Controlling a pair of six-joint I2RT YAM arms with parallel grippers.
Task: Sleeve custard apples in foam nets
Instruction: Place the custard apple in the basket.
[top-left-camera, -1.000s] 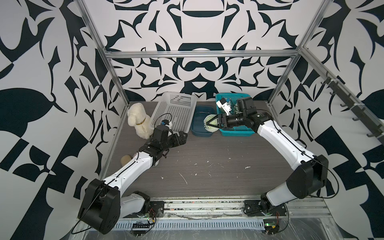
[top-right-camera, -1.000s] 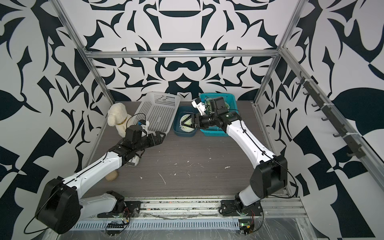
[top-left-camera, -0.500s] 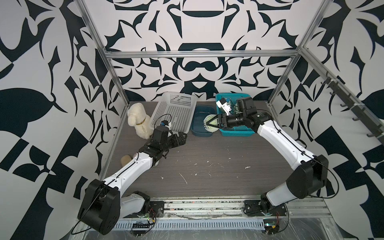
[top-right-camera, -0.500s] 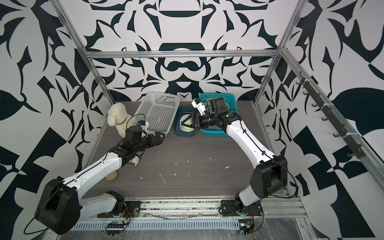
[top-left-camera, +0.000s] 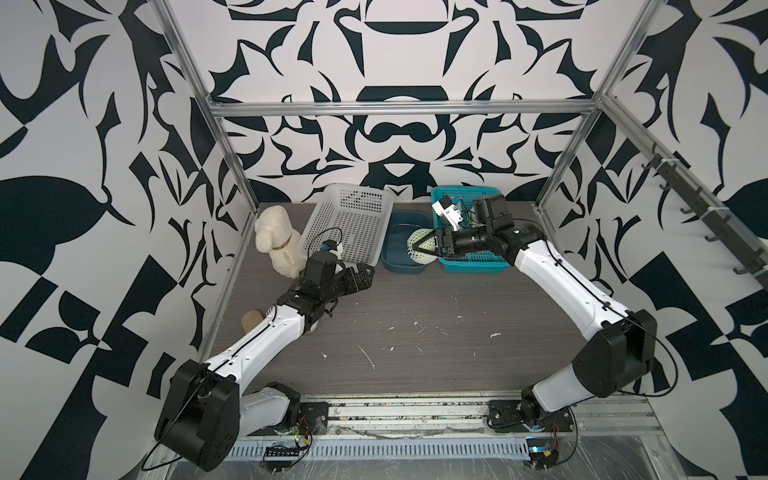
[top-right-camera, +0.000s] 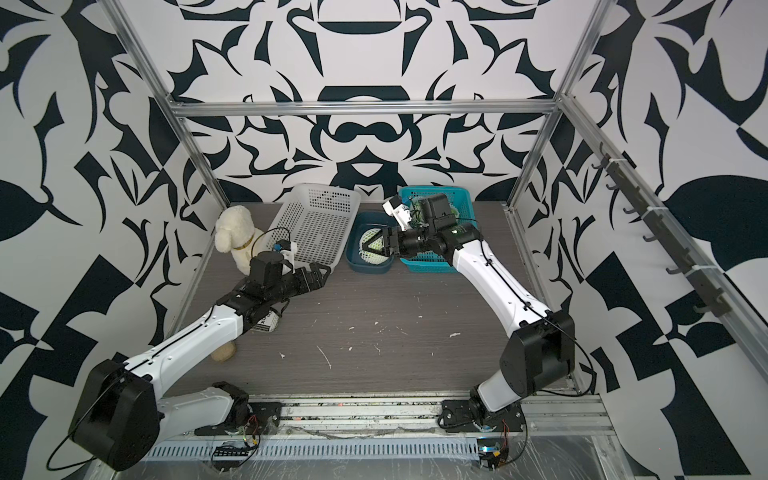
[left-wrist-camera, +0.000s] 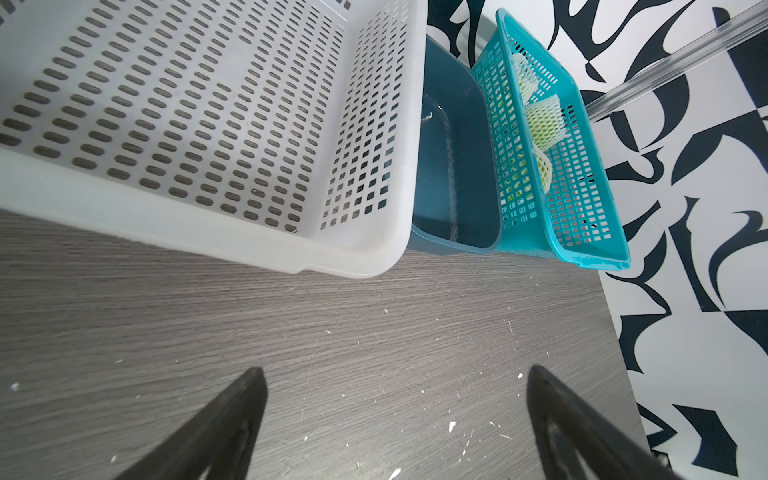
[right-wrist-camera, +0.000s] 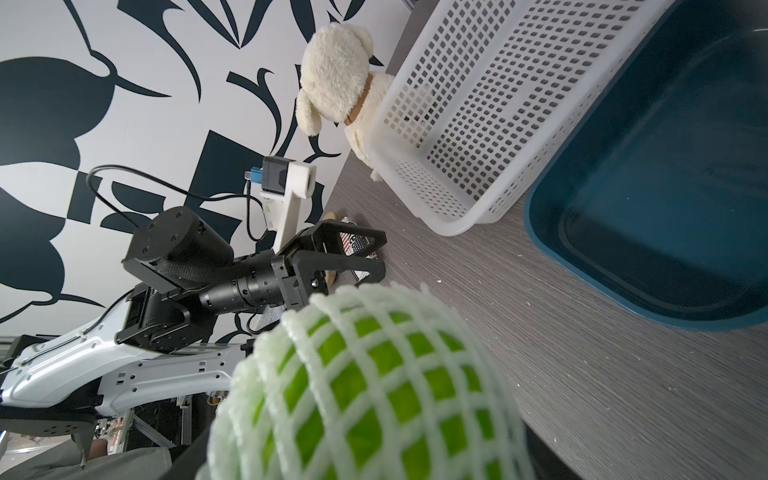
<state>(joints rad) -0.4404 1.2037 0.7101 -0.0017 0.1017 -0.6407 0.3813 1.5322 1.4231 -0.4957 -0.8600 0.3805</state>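
Gripping a custard apple (right-wrist-camera: 330, 347) already sleeved in its foam net (right-wrist-camera: 374, 293), the right fingers (top-right-camera: 385, 245) hold it toward the far edge of the counter (top-left-camera: 436, 345). In both top views the fruit overlaps the right part of the dark blue tub (top-left-camera: 405, 270), close to the side where the tub meets the teal basket (top-left-camera: 473, 264). How high it hangs over the tub I cannot tell. More netted custard apples (left-wrist-camera: 542, 124) lie inside the teal basket, which sits near the far right corner with only a narrow strip of counter between it and the right edge.

The white perforated basket (top-left-camera: 353, 224), the tub and the teal basket stand side by side along the far edge, their walls touching or nearly so. A cream plush dog (top-left-camera: 276, 245) sits in the far left corner, just beside the white basket.

The left fingers (left-wrist-camera: 232, 428) are spread wide and grip nothing. They hover over bare counter just off the near right corner of the white basket, with a band of wood grain between their tips and its rim.

A beige rounded object (top-left-camera: 250, 321) lies at the left edge, and a small printed packet (top-right-camera: 266, 324) is partly hidden under the left forearm. The middle of the counter and its near edge lie open between the two arms, carrying only scattered white crumbs (top-left-camera: 368, 356).
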